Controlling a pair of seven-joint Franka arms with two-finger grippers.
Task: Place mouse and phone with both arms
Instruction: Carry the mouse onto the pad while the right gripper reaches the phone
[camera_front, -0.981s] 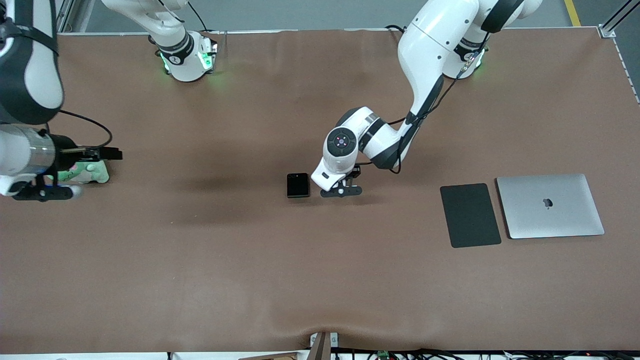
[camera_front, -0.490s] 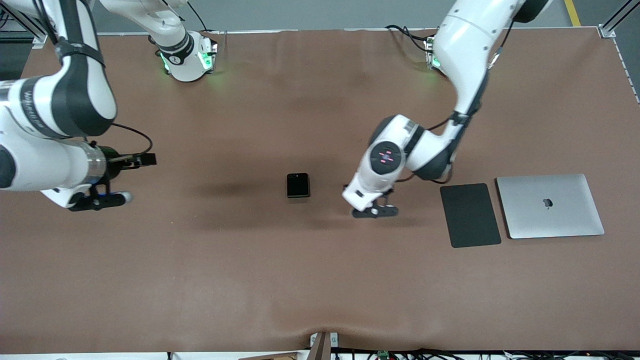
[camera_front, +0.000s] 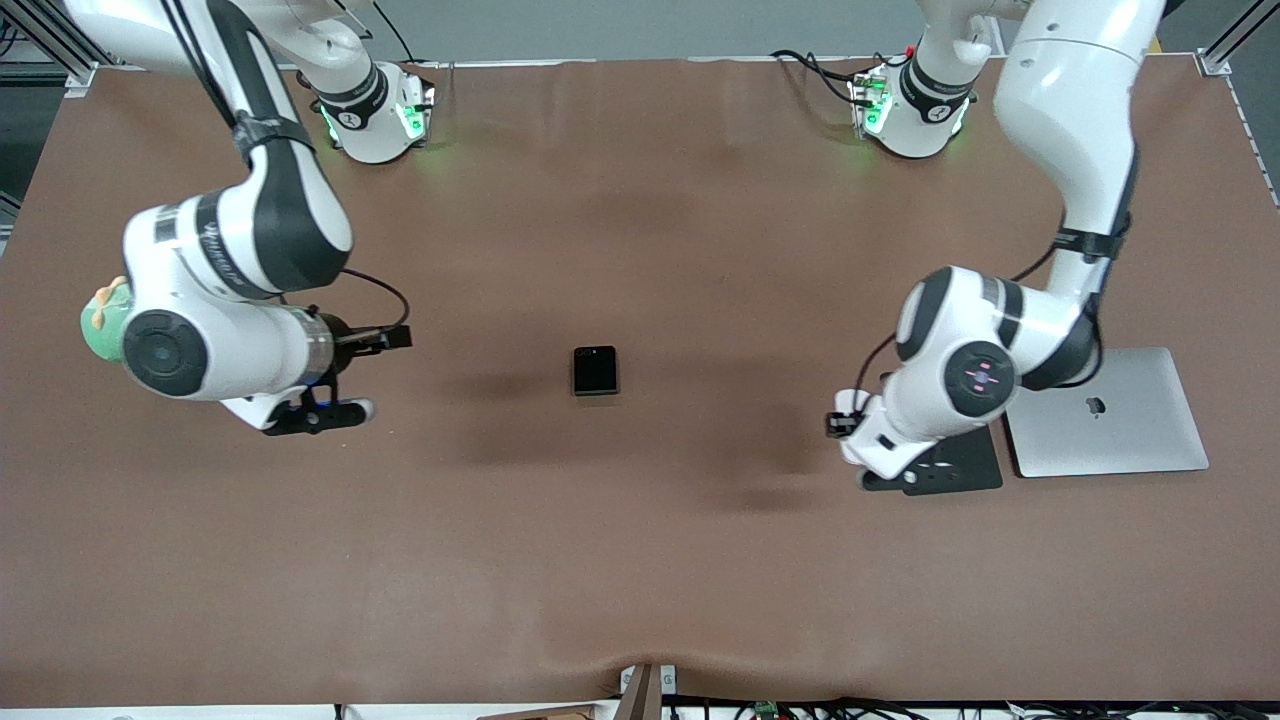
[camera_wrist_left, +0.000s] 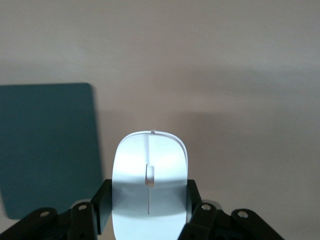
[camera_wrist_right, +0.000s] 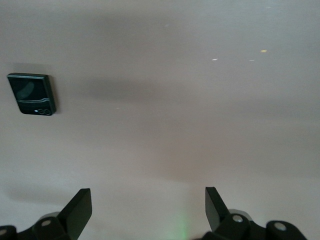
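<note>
The white mouse (camera_wrist_left: 150, 175) sits between the black fingers of my left gripper (camera_wrist_left: 149, 200), which is shut on it. In the front view the left gripper (camera_front: 905, 478) hangs over the edge of the dark pad (camera_front: 975, 465), and the hand hides part of the mouse. The black folded phone (camera_front: 596, 371) lies alone at the table's middle, and the right wrist view shows the phone (camera_wrist_right: 32, 93) too. My right gripper (camera_front: 318, 412) hovers over bare table toward the right arm's end. The right gripper (camera_wrist_right: 148, 202) is open with nothing between its fingers.
A closed silver laptop (camera_front: 1110, 420) lies beside the dark pad (camera_wrist_left: 45, 145) at the left arm's end. A green soft toy (camera_front: 103, 322) peeks out from under the right arm's elbow. A brown mat (camera_front: 640, 560) covers the table.
My left arm has carried the mouse from beside the phone to the dark pad's edge. My right arm has swung in from its end of the table toward the phone.
</note>
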